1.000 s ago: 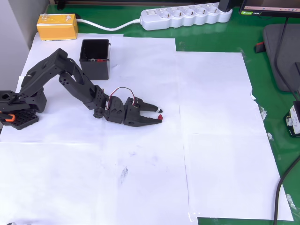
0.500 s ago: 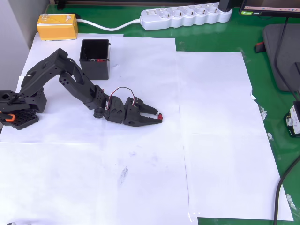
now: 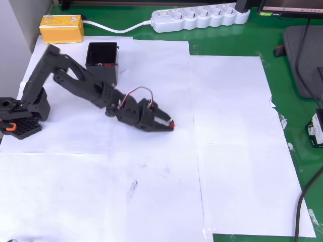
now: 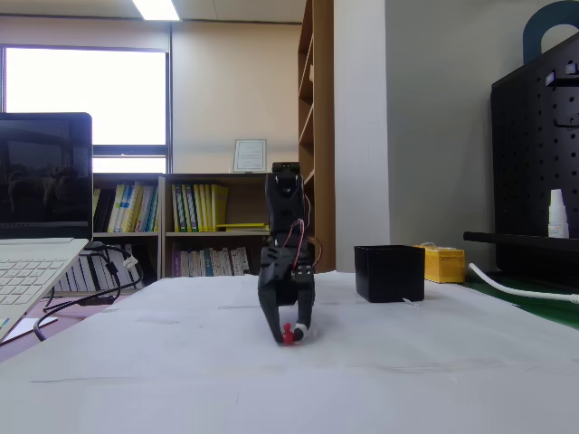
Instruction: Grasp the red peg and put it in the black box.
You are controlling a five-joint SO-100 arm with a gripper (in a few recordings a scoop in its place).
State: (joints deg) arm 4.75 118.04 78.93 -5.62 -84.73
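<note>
A: Where is the gripper (image 3: 169, 122) in the overhead view?

B: Just left of the frame's centre, over the white paper sheets (image 3: 227, 151), its tips pointing right. The jaws are clamped on the red peg (image 3: 171, 125), which shows as a small red spot at the very tips.

A: And from the side?

B: In the fixed view the gripper (image 4: 291, 333) hangs at mid-frame with tips downward, the red peg (image 4: 289, 335) pinched between them, close above the paper (image 4: 271, 380); I cannot tell whether it touches the sheet.

A: The black box?

B: In the overhead view the black box (image 3: 102, 62) sits in the upper left, on the paper, partly behind the arm's links. In the fixed view the black box (image 4: 389, 272) stands right of the gripper, well apart from it.

A: Any writing?

B: None I can read. The yellow box (image 3: 61, 28) at the top left carries no legible label, and the framed sheet (image 4: 250, 155) on the far wall is too small. A white power strip (image 3: 199, 17) lies along the top edge on the green mat (image 3: 292, 126).
</note>
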